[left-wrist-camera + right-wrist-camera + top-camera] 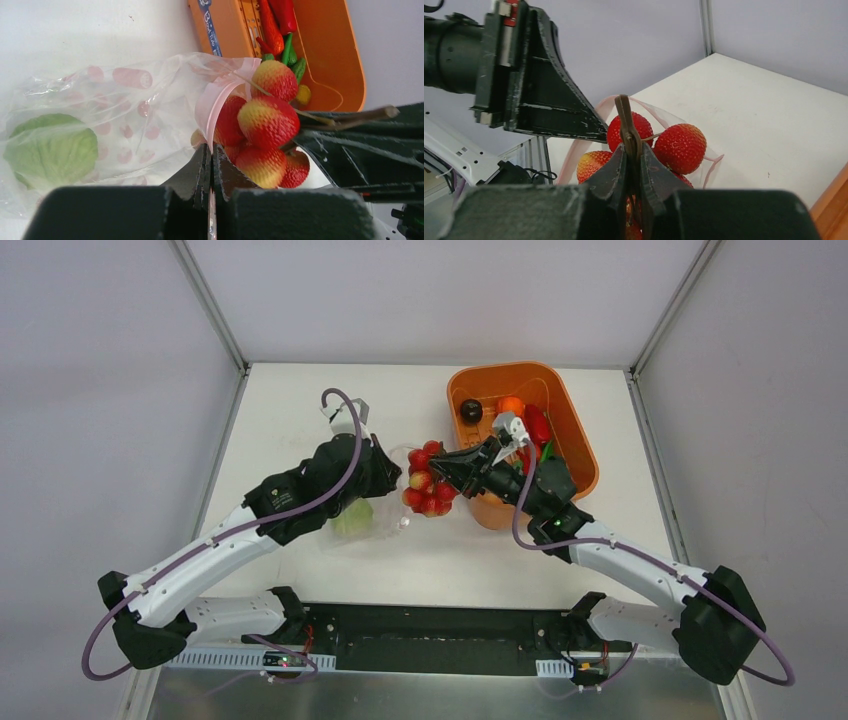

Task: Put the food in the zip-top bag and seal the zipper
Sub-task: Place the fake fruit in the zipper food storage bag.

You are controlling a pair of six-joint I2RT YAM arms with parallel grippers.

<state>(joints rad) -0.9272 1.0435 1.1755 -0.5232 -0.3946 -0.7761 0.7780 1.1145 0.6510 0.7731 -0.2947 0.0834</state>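
The clear zip-top bag (375, 522) lies at the table's middle with a light green piece (352, 518) inside. My left gripper (388, 476) is shut on the pink zipper strip (220, 95) and holds the bag's (125, 110) mouth up. In the left wrist view my left gripper (210, 148) pinches the strip. My right gripper (447, 466) is shut on the brown stem (626, 117) of a bunch of red-yellow fruits (428, 482). The bunch (267, 120) hangs at the bag's mouth, partly inside the pink rim (714, 160). In its own view my right gripper (633, 148) clamps the stem.
The orange tub (575, 445) stands at the back right, just behind my right arm. It holds a dark purple piece (471, 411), an orange piece (511, 405), red peppers (538, 423) and green pieces (295, 62). Grey walls enclose the table.
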